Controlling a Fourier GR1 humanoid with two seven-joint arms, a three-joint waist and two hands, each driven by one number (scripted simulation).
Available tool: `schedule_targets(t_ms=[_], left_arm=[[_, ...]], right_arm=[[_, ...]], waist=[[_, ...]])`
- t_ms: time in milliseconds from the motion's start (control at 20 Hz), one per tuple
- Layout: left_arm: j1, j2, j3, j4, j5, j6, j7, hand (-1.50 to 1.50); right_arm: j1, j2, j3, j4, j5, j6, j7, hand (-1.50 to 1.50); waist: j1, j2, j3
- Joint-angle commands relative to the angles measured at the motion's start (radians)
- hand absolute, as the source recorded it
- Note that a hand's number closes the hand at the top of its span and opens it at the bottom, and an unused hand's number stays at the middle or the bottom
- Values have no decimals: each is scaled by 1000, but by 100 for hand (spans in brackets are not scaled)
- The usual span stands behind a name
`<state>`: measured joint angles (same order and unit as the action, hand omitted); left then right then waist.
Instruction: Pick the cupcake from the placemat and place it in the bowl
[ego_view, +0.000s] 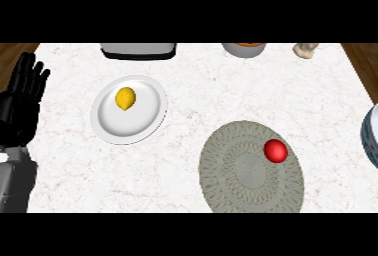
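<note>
A round grey woven placemat (244, 192) lies at the lower middle of the counter. On its upper right part sits a small, round, glossy red thing (275, 150); it does not look like a cupcake. A white shallow bowl (111, 125) stands to the upper left of the mat and holds a yellow lemon-like fruit (126, 98). My left hand (18, 107) rests at the left edge, open with fingers straight and pointing up, far from the mat. My right hand does not show.
A light grey appliance (139, 50) stands at the back edge. A grey cup (244, 49) and a beige item (306, 49) are at the back right. A blue-and-white rimmed dish (370, 135) is cut off by the right edge.
</note>
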<state>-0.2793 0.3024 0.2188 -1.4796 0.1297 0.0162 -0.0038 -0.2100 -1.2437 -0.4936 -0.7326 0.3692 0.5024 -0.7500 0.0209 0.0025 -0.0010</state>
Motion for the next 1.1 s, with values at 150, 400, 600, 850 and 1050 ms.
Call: schedule_targets(t_ms=[150, 400, 600, 850, 1050], left_arm=[[-16, -19, -11, -22, -24, 43, 28, 0], [72, -12, -1, -102, 9, -3, 41, 0], [30, 2, 26, 2, 14, -25, -32, 0], [-2, -8, 17, -19, 6, 4, 27, 0], [15, 10, 29, -20, 22, -26, 18, 0]], right_arm=[[-83, 171, 143, -181, -27, 75, 142, 150], [-20, 294, 194, -283, 60, -125, 238, 150], [-33, 371, 196, -156, 72, -145, 327, 150], [-154, 422, 184, -37, 21, -64, 334, -150], [-172, 469, 110, 51, -68, -45, 257, -150]], waist=[[-11, -2, 0], [-15, -5, 1], [-15, 0, 1], [-10, 0, 2], [-9, 1, 2]])
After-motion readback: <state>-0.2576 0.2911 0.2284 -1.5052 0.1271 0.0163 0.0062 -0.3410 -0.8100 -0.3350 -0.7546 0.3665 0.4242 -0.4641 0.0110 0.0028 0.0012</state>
